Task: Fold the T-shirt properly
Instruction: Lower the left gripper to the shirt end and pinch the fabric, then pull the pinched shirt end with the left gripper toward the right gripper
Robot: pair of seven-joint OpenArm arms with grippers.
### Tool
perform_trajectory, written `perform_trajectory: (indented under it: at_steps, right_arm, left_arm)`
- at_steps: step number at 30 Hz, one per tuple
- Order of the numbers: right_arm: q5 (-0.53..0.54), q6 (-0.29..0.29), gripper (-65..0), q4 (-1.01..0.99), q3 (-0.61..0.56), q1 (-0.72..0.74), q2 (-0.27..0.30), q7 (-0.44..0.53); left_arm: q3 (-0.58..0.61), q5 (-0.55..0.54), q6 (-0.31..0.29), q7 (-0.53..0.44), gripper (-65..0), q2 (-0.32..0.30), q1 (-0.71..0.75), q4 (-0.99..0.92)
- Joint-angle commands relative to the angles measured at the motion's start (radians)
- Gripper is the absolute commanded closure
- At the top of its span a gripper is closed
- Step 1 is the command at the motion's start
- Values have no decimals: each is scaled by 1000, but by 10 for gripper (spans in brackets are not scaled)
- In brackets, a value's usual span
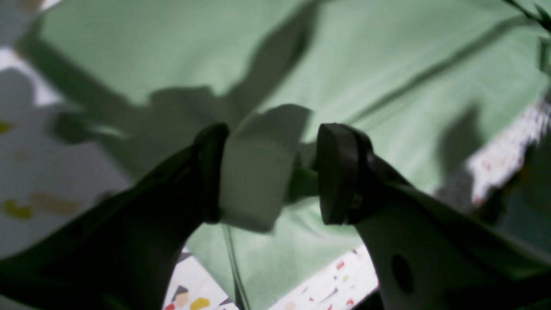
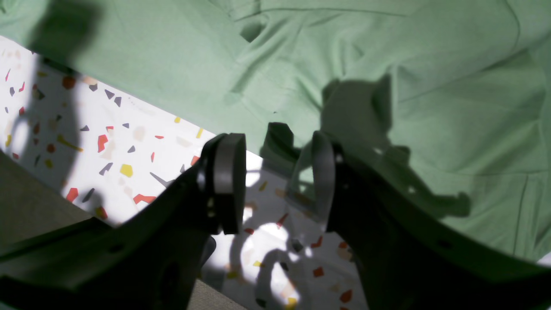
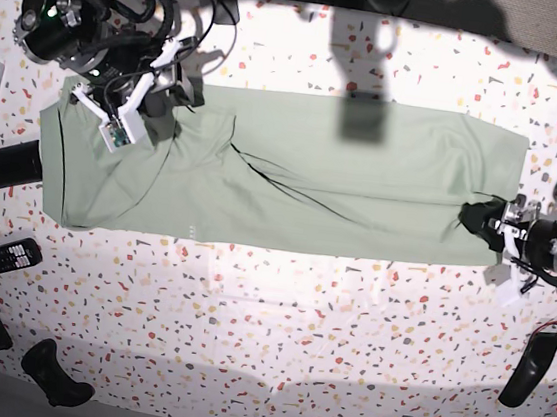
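I saw the T-shirt (image 3: 293, 170) lying flat across the speckled table (image 3: 266, 318), with my left gripper (image 1: 269, 172) low at its right end, spread around a fold of cloth, and my right gripper (image 2: 275, 181) spread open over its far-left edge.

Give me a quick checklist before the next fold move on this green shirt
1. T-shirt spread in a long strip on the table: ok.
2. Cloth smooth: not ok, creases near the middle and the collar end.
3. Left gripper open: ok, though whether the pale fold between its fingers is held, cannot tell.
4. Right gripper open and empty: ok.
5. Right gripper at the shirt's edge: ok.
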Motion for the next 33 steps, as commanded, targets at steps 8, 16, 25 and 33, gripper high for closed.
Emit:
perform_trajectory:
  at_steps: [8,16,25,33]
  right_arm:
    - [15,8,-246,18,4,5,9,18]
    - [16,8,-246,18,5,5,9,16]
    - [15,8,-246,18,5,5,9,15]
    - [15,8,-246,18,4,5,9,15]
  left_arm:
    - [-12,-132,-61,142,-296,-17,-27,9]
    - [-12,-79,-61,13,-296,5,-27,9]
    - [-12,82,-61,-28,-296,114,-27,9]
    - [-12,126,-61,-32,-296,106,-28,9]
